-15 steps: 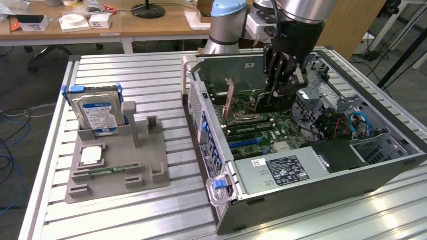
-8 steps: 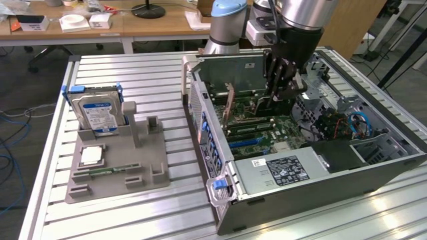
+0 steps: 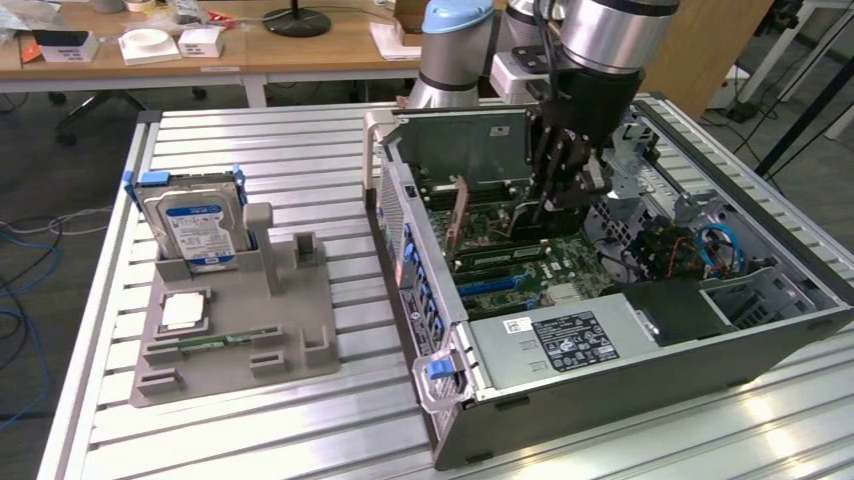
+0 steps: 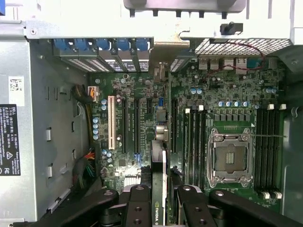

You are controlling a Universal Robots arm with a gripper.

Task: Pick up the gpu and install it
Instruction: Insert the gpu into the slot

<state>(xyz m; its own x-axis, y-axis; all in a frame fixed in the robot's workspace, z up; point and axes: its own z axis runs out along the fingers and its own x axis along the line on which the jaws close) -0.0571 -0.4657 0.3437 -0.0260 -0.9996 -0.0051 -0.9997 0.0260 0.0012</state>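
Note:
The gpu (image 4: 159,211) appears edge-on in the wrist view as a thin black card with a white-lettered label, standing upright. My gripper (image 4: 162,191) is shut on it, one black finger (image 4: 137,198) on each face. The card hangs over the motherboard (image 4: 142,94), in line with the long black expansion slots (image 4: 136,125). I cannot tell whether its lower edge touches a slot. In the exterior view my gripper (image 3: 561,190) reaches down into the open computer case (image 3: 441,400) near its back end.
A white slot (image 4: 111,123), CPU socket (image 4: 229,158) and memory slots (image 4: 267,151) lie on the board. The power supply (image 3: 561,340) fills the case's near end. Left of the case, a grey fixture (image 3: 287,345) holds a hard drive (image 3: 200,225), a chip (image 3: 183,312) and a memory stick (image 3: 214,342).

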